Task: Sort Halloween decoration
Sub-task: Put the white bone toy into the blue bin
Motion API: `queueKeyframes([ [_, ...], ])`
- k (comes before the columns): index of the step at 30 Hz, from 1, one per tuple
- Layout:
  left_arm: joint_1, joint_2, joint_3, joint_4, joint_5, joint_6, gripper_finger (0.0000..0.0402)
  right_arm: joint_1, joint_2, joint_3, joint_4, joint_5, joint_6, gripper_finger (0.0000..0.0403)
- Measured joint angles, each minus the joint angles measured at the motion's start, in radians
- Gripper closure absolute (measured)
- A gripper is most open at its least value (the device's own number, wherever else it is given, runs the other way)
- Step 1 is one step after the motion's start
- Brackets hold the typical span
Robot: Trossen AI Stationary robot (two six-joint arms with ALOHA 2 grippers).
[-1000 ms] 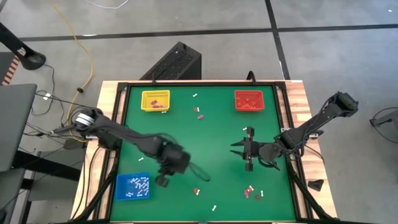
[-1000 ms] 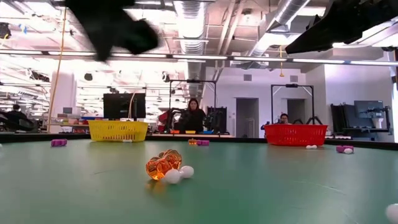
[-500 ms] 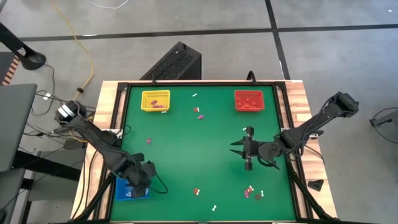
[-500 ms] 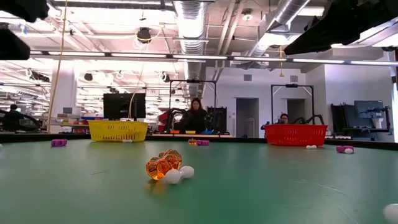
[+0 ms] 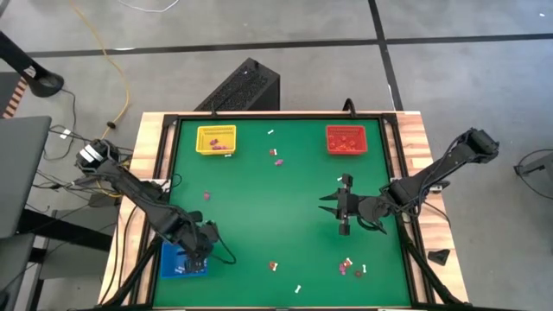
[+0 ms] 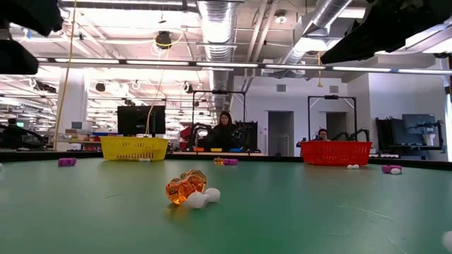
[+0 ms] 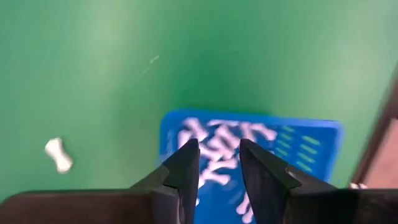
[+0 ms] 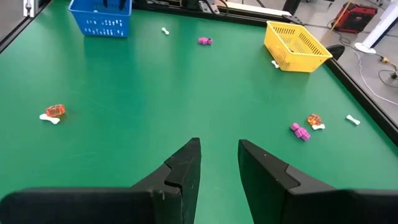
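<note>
Right now the left gripper [image 5: 200, 250] hangs over the blue tray [image 7: 311, 149] at the near left corner of the green table [image 5: 285, 199], its fingers [image 7: 184, 167] parted with nothing between them. White stick-like trinkets [image 7: 217, 140] lie heaped in that tray directly beyond the fingertips, and one more white stick trinket [image 7: 58, 154] lies on the felt just beside the tray.

The right gripper [image 5: 344, 207] hovers over the right half of the table, fingers spread and empty. Nearest to it is a white stick trinket on its far side, well apart from the fingertips. An orange trinket [image 6: 185, 186] with one white one touching it sits near the middle of the near edge. A purple-pink trinket [image 8: 300, 131] and an orange one lie close together between the yellow tray [image 5: 216, 139] and the red tray [image 5: 346, 139], both at the far side; each tray holds a few pieces. Another purple-pink trinket [image 5: 206, 196] rests alone on the left half.

No labels or writing can be read anywhere.
</note>
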State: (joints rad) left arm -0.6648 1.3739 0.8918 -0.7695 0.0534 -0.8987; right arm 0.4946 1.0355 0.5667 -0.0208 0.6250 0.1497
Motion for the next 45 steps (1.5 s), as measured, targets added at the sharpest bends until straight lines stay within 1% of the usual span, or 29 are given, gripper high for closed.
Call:
queueKeyframes([
  [1, 0.014, 0.0, 0.0, 0.023, 0.011, 0.04, 0.0296, 0.0, 0.0, 0.0, 0.0, 0.0, 0.0, 0.0265],
  [3, 0.05, 0.0, 0.0, 0.091, 0.0, 0.135, 0.0295, 0.0, 0.0, 0.0, 0.0, 0.0, 0.0, 0.0265],
  [5, 0.09, 0.0, 0.001, 0.173, -0.053, 0.274, 0.0295, 0.0, 0.0, 0.0, 0.0, 0.0, -0.001, 0.0265],
  [8, 0.164, 0.0, 0.002, 0.313, -0.172, 0.53, 0.0297, 0.0, 0.0, 0.0, 0.0, 0.0, 0.0, 0.0265],
  [10, 0.225, 0.0, 0.002, 0.41, -0.231, 0.701, 0.0299, 0.0, 0.0, 0.0, 0.0, 0.0, 0.0, 0.0265],
  [12, 0.298, 0.0, 0.002, 0.495, -0.26, 0.85, 0.0301, 0.0, 0.0, 0.0, 0.0, 0.0, 0.0, 0.0265],
  [14, 0.395, 0.0, 0.002, 0.566, -0.277, 0.938, 0.0304, 0.0, 0.0, 0.0, 0.0, 0.0, 0.0, 0.0265],
  [15, 0.452, 0.0, 0.002, 0.598, -0.283, 0.951, 0.0306, 0.0, 0.0, 0.0, 0.0, 0.0, 0.0, 0.0265],
  [17, 0.583, 0.008, 0.002, 0.658, -0.302, 0.929, 0.031, 0.0, 0.0, 0.0, 0.0, 0.0, 0.001, 0.0265],
  [20, 0.793, 0.041, 0.003, 0.734, -0.286, 0.797, 0.0316, 0.0, 0.0, 0.0, -0.001, 0.0, 0.001, 0.0265],
  [22, 0.927, 0.08, 0.003, 0.806, -0.25, 0.693, 0.0319, 0.0, 0.0, 0.0, -0.002, 0.0, 0.0, 0.0265],
  [24, 1.043, 0.127, 0.01, 0.85, -0.213, 0.631, 0.0319, 0.0, 0.0, 0.0, -0.006, 0.0, 0.0, 0.0265],
  [26, 1.138, 0.194, 0.058, 0.87, -0.142, 0.625, 0.0319, 0.0, 0.0, 0.0, -0.016, 0.0, 0.0, 0.0265],
  [28, 1.205, 0.275, 0.127, 0.841, -0.068, 0.638, 0.0319, 0.0, 0.0, 0.0, -0.031, 0.0, 0.003, 0.0265],
  [31, 1.259, 0.421, 0.266, 0.716, -0.006, 0.658, 0.0319, 0.002, 0.0, 0.0, -0.054, -0.001, 0.01, 0.0265],
  [33, 1.279, 0.511, 0.371, 0.616, -0.005, 0.68, 0.0319, 0.002, 0.0, 0.0, -0.071, -0.001, 0.019, 0.0265],
  [38, 1.29, 0.693, 0.621, 0.392, -0.018, 0.814, 0.0318, 0.003, 0.0, 0.0, -0.121, -0.002, 0.045, 0.0265],
  [41, 1.279, 0.768, 0.723, 0.336, -0.016, 0.856, 0.0318, 0.003, 0.0, 0.0, -0.137, -0.001, 0.052, 0.0265],
  [45, 1.263, 0.836, 0.804, 0.304, -0.029, 0.918, 0.0318, 0.003, 0.0, 0.0, -0.142, -0.002, 0.055, 0.0265],
])
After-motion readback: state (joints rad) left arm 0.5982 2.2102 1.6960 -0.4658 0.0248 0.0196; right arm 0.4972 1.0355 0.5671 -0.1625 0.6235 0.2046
